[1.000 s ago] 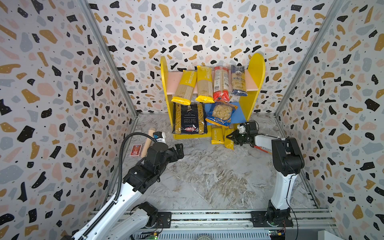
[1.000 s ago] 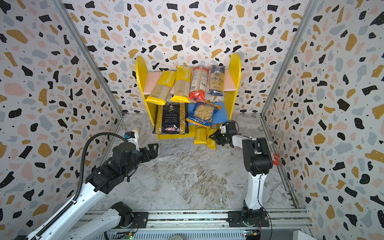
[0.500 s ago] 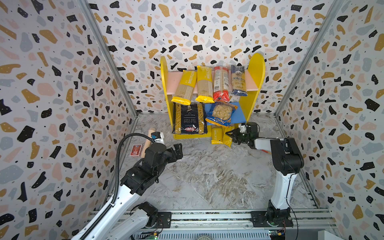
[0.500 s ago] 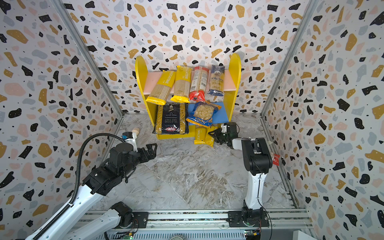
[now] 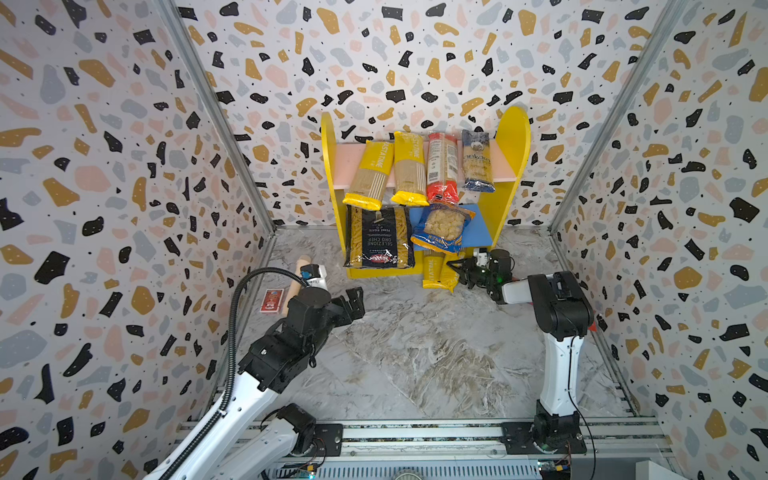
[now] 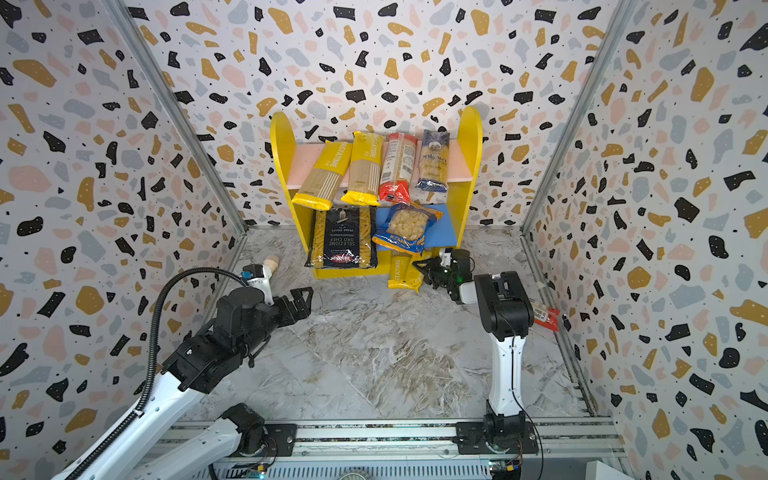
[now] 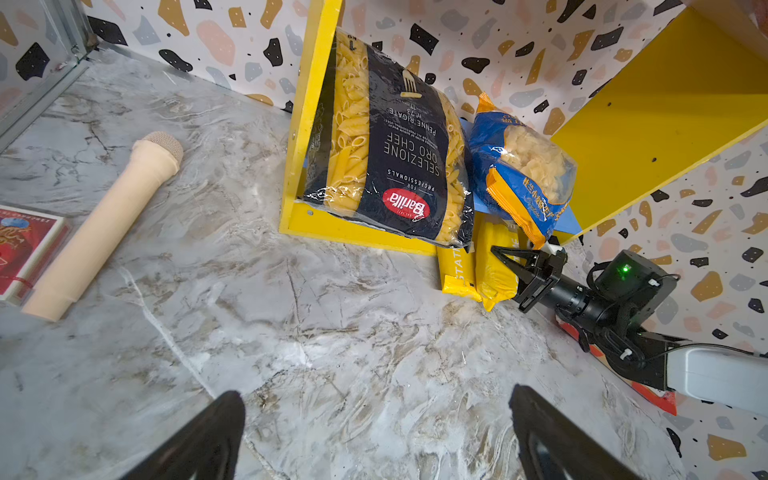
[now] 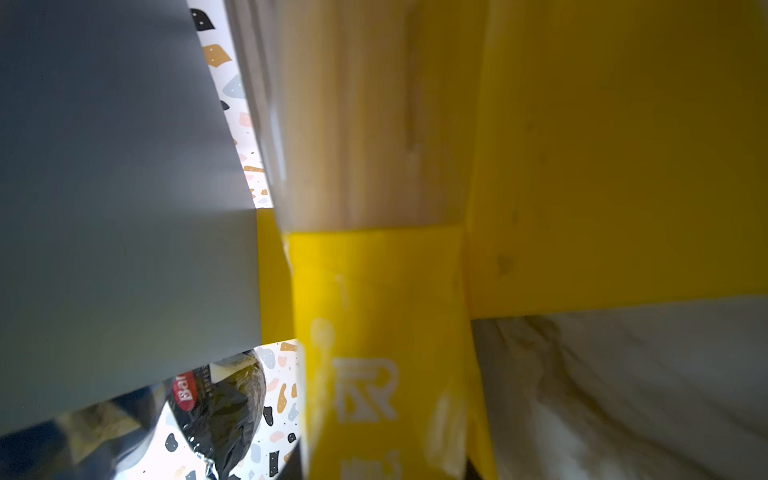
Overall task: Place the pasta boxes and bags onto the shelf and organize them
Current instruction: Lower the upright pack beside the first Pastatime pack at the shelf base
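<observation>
As the right gripper (image 5: 456, 272) creeps toward the shelf (image 5: 513, 137): we see it slightly closer in than a second ago, and the yellow spaghetti pack (image 7: 494, 270) has slid along with it.
Right gripper: nearly closed, its jaws pinching the edge of that pack. The pack lies partly inside the shelf's lowest level, touching a second PASTATIME pack (image 7: 455, 266). Both far ends are hidden beneath the blue-orange bag (image 5: 442, 226).
Left gripper (image 5: 355, 301): spread wide and holding nothing, it hovers over the table well apart from the shelf. Its arm has barely moved.
Pink upper board (image 5: 345, 162): four long packs lean there, unchanged.
Blue lower board (image 5: 478, 235): the Barilla penne bag (image 5: 380, 237) and the blue-orange bag sit as before.
Stray: a red-ended pack (image 6: 545, 316) lies by the right wall, behind the right arm.
Meaning: we judge that the yellow pair is being nudged in but is not yet shelved, and the stray pack is still waiting.
</observation>
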Controlling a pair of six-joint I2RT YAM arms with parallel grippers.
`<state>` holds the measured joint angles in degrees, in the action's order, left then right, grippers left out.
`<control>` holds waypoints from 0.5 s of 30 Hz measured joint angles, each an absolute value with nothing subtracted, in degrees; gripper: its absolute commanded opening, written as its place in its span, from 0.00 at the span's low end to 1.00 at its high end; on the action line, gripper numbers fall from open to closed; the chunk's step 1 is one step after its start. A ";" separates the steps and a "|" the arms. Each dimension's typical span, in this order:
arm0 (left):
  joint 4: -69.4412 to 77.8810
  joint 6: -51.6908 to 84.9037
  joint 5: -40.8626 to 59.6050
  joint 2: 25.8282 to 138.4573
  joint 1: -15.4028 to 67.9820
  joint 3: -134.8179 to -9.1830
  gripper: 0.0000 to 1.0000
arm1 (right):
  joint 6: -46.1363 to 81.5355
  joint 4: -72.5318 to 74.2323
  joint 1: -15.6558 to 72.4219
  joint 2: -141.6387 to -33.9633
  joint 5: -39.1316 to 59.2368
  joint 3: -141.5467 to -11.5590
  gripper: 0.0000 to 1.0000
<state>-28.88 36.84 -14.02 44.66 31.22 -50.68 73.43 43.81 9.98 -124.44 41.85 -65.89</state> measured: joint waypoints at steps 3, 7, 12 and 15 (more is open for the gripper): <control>-29.02 36.84 -14.02 44.66 31.22 -50.68 1.00 | 73.71 43.75 10.02 -124.51 41.76 -66.67 0.00; -29.10 36.84 -14.04 44.66 31.22 -50.68 1.00 | 73.32 42.74 10.13 -124.51 41.47 -67.11 0.07; -29.10 36.84 -14.04 44.69 31.22 -50.68 1.00 | 71.90 39.70 10.24 -124.44 40.91 -67.79 0.22; -29.08 36.84 -14.02 44.69 31.22 -50.68 1.00 | 71.22 37.71 10.24 -124.44 40.86 -68.53 0.19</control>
<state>-29.08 36.84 -14.02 44.69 31.22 -50.68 71.22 37.71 10.24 -124.44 40.86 -68.53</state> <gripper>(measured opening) 0.996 0.273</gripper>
